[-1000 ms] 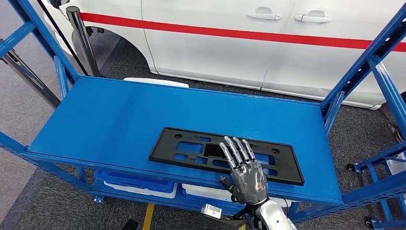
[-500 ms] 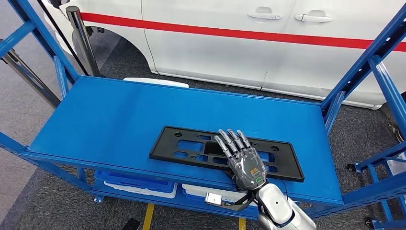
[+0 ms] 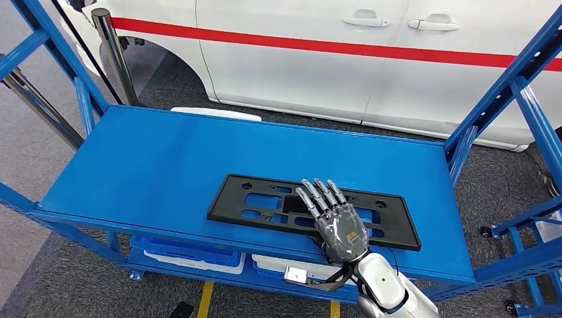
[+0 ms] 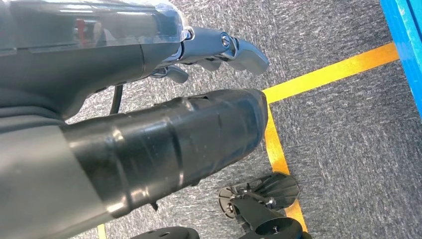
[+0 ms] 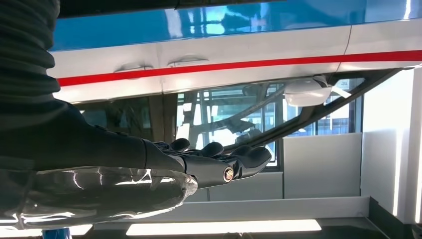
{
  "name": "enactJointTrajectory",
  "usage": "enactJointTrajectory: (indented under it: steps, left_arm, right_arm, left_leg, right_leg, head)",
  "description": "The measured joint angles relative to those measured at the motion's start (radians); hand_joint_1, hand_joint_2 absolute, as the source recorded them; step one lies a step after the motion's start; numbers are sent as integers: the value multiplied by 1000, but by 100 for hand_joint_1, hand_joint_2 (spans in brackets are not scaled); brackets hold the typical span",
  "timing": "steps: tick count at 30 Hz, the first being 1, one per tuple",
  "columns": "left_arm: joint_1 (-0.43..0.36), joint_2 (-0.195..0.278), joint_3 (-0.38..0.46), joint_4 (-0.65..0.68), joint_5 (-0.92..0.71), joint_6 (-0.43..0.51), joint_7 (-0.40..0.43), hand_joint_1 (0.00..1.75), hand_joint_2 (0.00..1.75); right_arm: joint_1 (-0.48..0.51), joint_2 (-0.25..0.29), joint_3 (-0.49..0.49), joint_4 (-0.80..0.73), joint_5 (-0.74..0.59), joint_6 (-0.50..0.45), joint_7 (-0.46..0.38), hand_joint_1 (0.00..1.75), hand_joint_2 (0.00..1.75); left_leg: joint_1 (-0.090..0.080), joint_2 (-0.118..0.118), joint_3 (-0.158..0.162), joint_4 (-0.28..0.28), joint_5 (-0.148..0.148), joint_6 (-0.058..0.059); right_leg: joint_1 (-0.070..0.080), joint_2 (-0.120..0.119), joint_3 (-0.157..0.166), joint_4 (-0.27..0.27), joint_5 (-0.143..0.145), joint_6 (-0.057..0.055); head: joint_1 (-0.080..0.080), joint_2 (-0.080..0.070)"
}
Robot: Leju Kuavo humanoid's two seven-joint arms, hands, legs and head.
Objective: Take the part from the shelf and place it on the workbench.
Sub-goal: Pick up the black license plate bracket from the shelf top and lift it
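While its fingers lie spread and flat, the right hand [image 3: 339, 228] rests over the black part [image 3: 265, 202], gripping nothing. That part lies on the blue shelf [image 3: 152, 165]. The left hand [image 4: 219, 47] is open.

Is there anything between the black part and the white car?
Just bare blue shelf top lies between the black part and the white car, then a white thing just past the shelf's back edge and grey floor, in the head view.

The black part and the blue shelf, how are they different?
The black part is full of cut-out holes; the blue shelf top is solid. The part is much smaller and lies flat on the shelf near its front edge. The right hand reaches over the part. Both are flat rectangles.
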Motion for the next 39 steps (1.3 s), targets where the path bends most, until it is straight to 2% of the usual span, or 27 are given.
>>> enactJointTrajectory:
  steps: [8, 20, 28, 34, 39]
  left_arm:
    - [0, 0, -3, 0, 8, -1, 0, 0, 0]
    - [1, 0, -4, 0, 14, -2, -2, 0, 0]
    - [3, 0, -10, 0, 18, 0, -1, 0, 0]
    - [4, 0, -20, 0, 21, 1, 0, 0, 0]
    - [4, 0, -21, 0, 22, 1, 0, 0, 0]
  right_arm:
    - [-6, -14, 9, 20, -70, 108, 8, 0, 175]
    - [-15, -27, 10, 45, -90, 142, 31, 0, 175]
    - [-4, -27, -5, 58, 25, 54, 96, 0, 175]
    - [-4, -26, -18, 76, 153, 34, 155, 0, 175]
    - [-8, -26, -25, 91, 193, 32, 175, 0, 175]
  left_leg:
    - [0, 0, 0, 0, 0, 0]
    - [0, 0, 1, 0, 0, 0]
    - [0, 0, 2, 0, 0, 0]
    - [0, 0, 1, 0, 0, 0]
    - [0, 0, 2, 0, 0, 0]
  right_leg:
    - [0, 0, 0, 0, 0, 0]
    - [0, 0, 1, 0, 0, 0]
    - [0, 0, 1, 0, 0, 0]
    - [0, 0, 1, 0, 0, 0]
    - [0, 0, 1, 0, 0, 0]
  head:
    - [0, 0]
    - [0, 0]
    - [0, 0]
    - [0, 0]
    - [0, 0]
